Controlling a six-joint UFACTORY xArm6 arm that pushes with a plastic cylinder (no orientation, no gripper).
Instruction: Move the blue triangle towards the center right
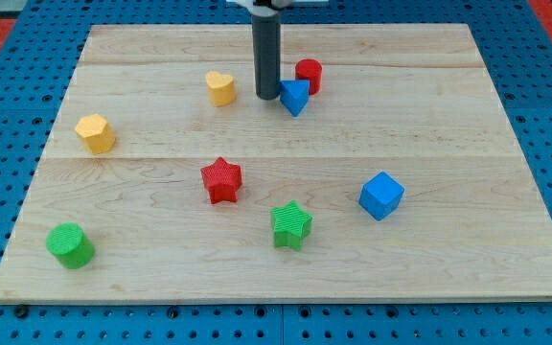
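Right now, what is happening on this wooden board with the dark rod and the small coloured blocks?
A robot arm is working on the small blue triangle block near the view's top centre of the light wooden board. My tip sits right at the triangle's left side, placed to push it toward the view's right. A red cylinder block stands just behind the triangle. The blue cube block lies further right and lower, apart from both.

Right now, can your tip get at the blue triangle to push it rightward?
Probably yes: my tip sits just at the blue triangle's left side, nothing between them. The red cylinder crowds its upper right.
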